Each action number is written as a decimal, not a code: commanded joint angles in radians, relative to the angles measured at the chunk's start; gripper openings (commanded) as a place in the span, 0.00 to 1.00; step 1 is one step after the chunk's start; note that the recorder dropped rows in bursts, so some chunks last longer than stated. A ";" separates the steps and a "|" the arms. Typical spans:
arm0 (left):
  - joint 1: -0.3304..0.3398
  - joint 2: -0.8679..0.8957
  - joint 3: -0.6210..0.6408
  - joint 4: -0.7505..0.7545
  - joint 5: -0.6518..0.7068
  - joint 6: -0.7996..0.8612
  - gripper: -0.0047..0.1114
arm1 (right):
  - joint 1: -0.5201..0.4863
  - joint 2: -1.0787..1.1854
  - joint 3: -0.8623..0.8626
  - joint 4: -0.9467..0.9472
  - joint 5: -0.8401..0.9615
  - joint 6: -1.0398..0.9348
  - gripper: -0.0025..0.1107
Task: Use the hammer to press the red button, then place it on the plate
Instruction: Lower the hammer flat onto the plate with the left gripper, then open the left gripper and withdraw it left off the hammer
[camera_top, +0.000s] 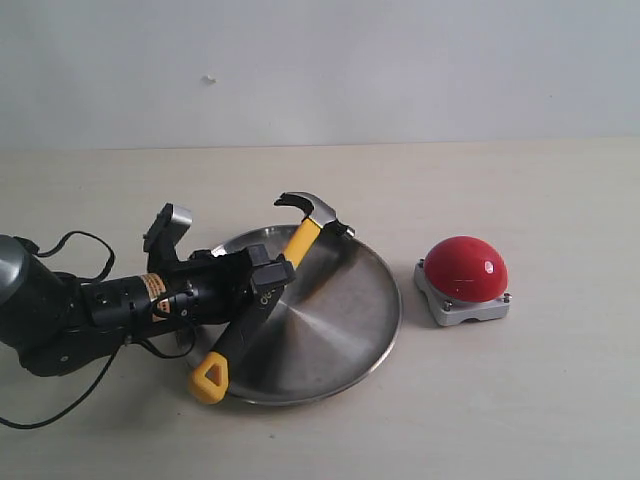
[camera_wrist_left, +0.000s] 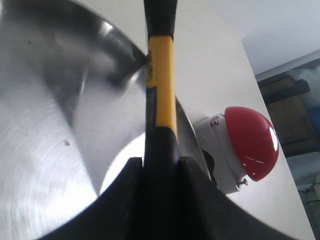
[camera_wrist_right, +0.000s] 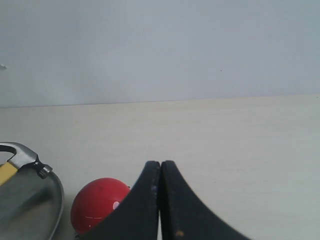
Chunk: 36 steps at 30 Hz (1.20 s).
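While clamped from both sides on the black handle of a small claw hammer (camera_top: 303, 238) with a silver metal head, yellow neck and yellow end, reaching in low from the left of the exterior view: the black left gripper (camera_top: 265, 280); nearest the camera, the hammer's yellow end, poking out past the near left rim of a round, shallow, scuffed silver metal plate (camera_top: 330, 320); handle slanting across the plate's left side; farther back, yellow neck crossing the far rim, silver head and claw just beyond it; cannot tell whether resting on the plate or held just above it. To the right of the plate, near but apart, on the pale table (camera_top: 540, 400): a large glossy red dome button (camera_top: 465, 268) on a square grey base with corner screws, clear of the hammer. Seen only from the right wrist camera: right gripper (camera_wrist_right: 160, 167), fingers pressed together, holding nothing, button and plate edge beyond it. Behind everything, a plain pale wall (camera_top: 400, 60).
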 joint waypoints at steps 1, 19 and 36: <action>0.001 -0.012 -0.012 -0.012 -0.037 0.009 0.04 | -0.002 -0.004 0.002 0.002 -0.003 -0.001 0.02; 0.001 -0.012 -0.012 0.048 -0.037 0.012 0.04 | -0.002 -0.004 0.002 0.004 -0.003 -0.001 0.02; 0.001 -0.017 -0.012 0.077 -0.030 -0.050 0.66 | -0.002 -0.004 0.002 -0.001 -0.003 -0.001 0.02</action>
